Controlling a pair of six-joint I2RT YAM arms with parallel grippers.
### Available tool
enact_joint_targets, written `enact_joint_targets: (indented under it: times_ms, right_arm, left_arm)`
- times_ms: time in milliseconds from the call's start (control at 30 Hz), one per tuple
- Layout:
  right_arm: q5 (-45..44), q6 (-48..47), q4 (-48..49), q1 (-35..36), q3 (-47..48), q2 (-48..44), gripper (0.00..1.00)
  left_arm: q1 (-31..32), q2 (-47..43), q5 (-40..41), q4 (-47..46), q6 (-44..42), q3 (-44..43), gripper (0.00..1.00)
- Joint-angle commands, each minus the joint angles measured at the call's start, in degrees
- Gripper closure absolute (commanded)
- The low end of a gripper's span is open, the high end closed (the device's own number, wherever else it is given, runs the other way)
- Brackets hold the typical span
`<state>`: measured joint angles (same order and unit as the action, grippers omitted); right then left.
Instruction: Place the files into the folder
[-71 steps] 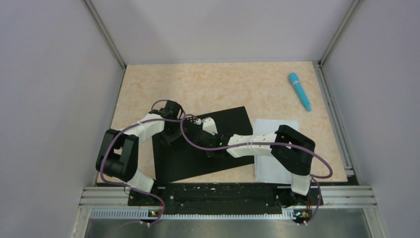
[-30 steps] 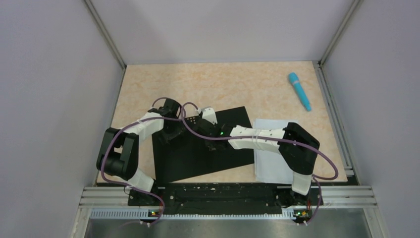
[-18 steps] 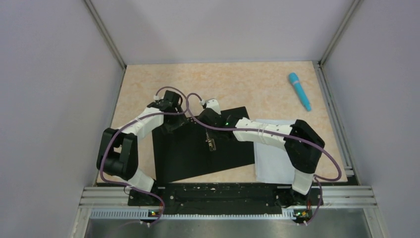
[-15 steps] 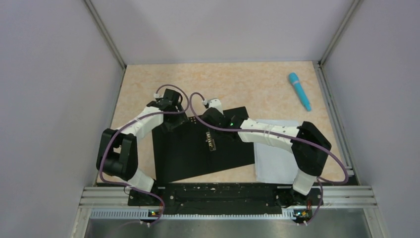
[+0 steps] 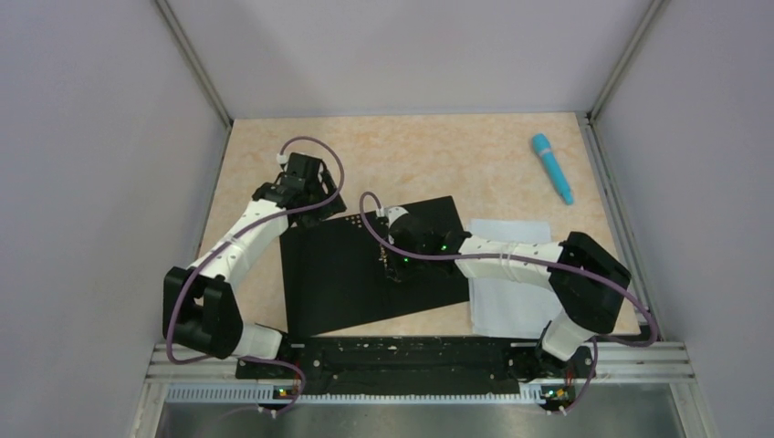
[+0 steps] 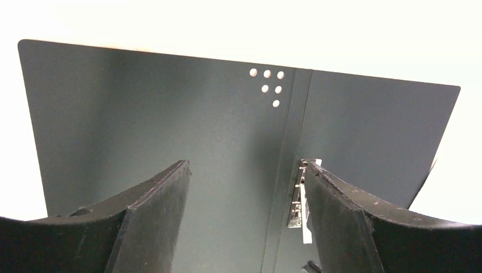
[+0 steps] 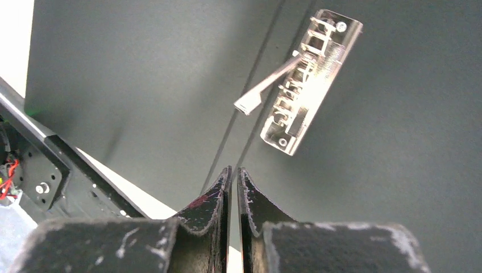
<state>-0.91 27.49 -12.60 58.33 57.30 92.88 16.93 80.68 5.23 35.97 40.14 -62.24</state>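
Two risks: the clip (image 7: pixel 301 108) may be knocked shut by the closed, empty right gripper (image 7: pixel 233 170), or the folder (image 5: pixel 329 283) shifted; the left gripper (image 6: pixel 244 170) is seen open.

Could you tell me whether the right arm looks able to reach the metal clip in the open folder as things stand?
Probably yes: the clip lies bare on the folder, just ahead of the right tool, with nothing between them.
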Motion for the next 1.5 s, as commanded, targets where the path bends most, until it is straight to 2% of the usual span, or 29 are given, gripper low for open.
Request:
enact_joint_targets:
  times_ms: [0, 433, 700, 1200, 1333, 1467]
  right_arm:
    - [3.77, -0.81, 6.74, -0.55, 3.15, 3.08, 0.93]
    - [4.04, -4.99, 4.63, -5.58, 14.02, 13.7, 0.94]
    - [5.03, -6.64, 2.79, -7.56, 20.26, 20.02, 0.94]
    - [7.77, -7.98, 1.16, -9.12, 30.25, 27.56, 0.92]
    - [7.89, -7.75, -0.01, -9.19, 32.36, 25.95, 0.86]
    - [6.57, -6.79, -1.47, -9.55, 33.72, 23.08, 0.72]
  left_arm:
    - [0.12, -2.81, -0.75, 1.43, -1.51, -2.58, 0.22]
    - [0.11, -6.1, -0.83, 2.66, -3.67, -2.34, 0.22]
    - [0.1, -6.9, -6.93, 1.11, -6.04, -1.69, 0.2]
    - [1.21, -9.63, -11.09, -1.78, -5.55, 2.6, 0.18]
    - [2.32, -9.98, -9.26, -1.78, -4.81, 3.54, 0.17]
    - [5.08, -10.07, -6.81, -2.36, -3.31, 4.33, 0.17]
